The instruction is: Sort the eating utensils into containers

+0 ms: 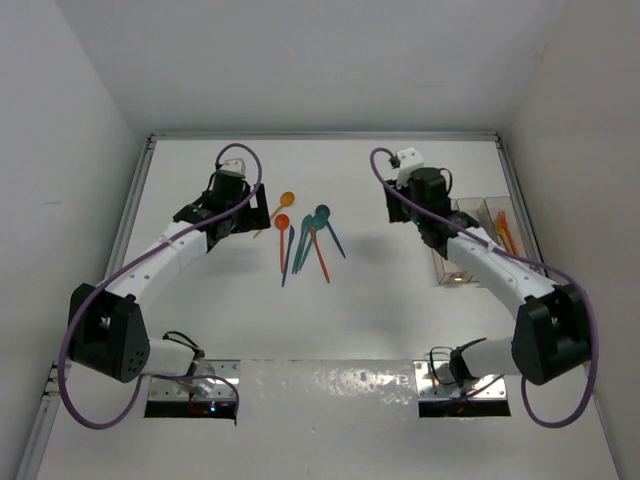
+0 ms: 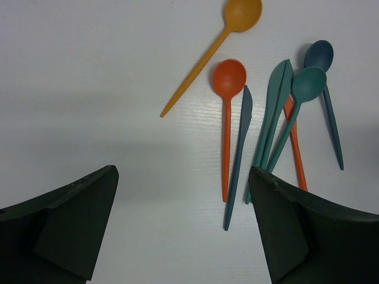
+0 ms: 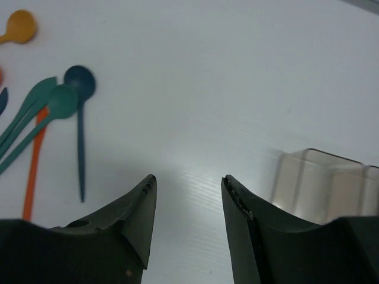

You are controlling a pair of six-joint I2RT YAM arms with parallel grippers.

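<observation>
Your left gripper (image 2: 183, 231) hangs with fingers spread wide, holding nothing, near the orange spoon (image 2: 228, 80). Your right gripper (image 3: 188, 225) is parted too, beside the clear bins (image 3: 320, 180).

1. On the L, the left hand (image 2: 182, 177) has its fingers spread wide, with bare desk (image 2: 89, 77) by the left one & further left; I can pass freely there.
2. Just to its right the utensil pile (image 2: 308, 86) blocks: pieces overlap, no finger gap.
3. There the orange spoon (image 2: 229, 77) & blue knife (image 2: 241, 136) nearly touch at the handle ends.
4. The yellow-orange spoon (image 2: 243, 13) lies apart, room all round.
5. Ahead of the right hand (image 3: 189, 180) it's open desk from pile to bins (image 3: 323, 183); the bin wall blocks its right.
</observation>
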